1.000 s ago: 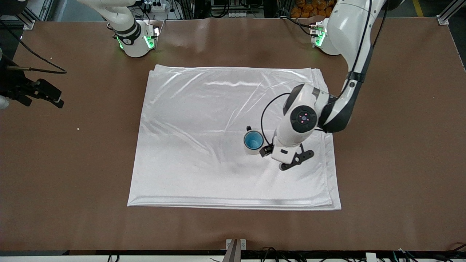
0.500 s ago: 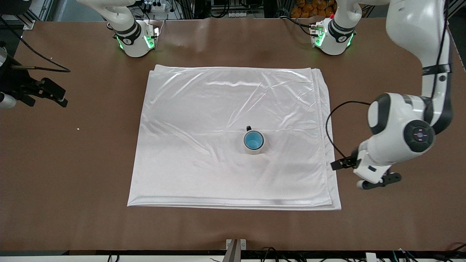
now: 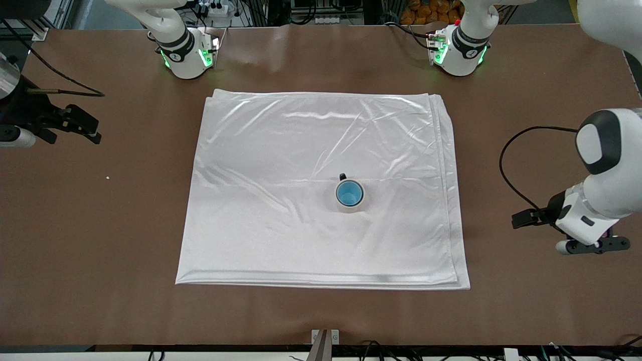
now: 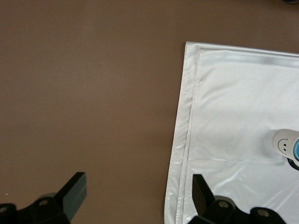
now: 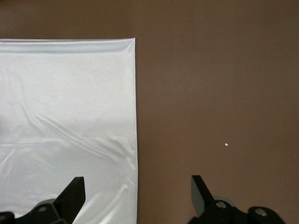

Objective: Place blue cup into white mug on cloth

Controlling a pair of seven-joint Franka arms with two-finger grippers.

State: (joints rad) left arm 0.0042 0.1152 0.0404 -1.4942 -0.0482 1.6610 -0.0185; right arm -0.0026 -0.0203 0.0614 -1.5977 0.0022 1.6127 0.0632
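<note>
The blue cup stands upright inside the white mug, whose black handle points away from the front camera. The mug stands on the cloth, near its middle and toward the left arm's end. My left gripper is open and empty over bare table, off the cloth's edge at the left arm's end. In the left wrist view my left gripper hangs beside the cloth, and the mug and the cup show at the frame's edge. My right gripper is open and empty, waiting at the right arm's end; in its wrist view it hangs over the cloth's edge.
The arm bases stand at the table's edge farthest from the front camera. A small white crumb lies on bare table toward the right arm's end. A metal bracket sits at the edge nearest the front camera.
My left gripper has moved from beside the mug, off the cloth, out over bare table at the left arm's end. The cup and mug have stayed put. The right gripper drifted slightly.
</note>
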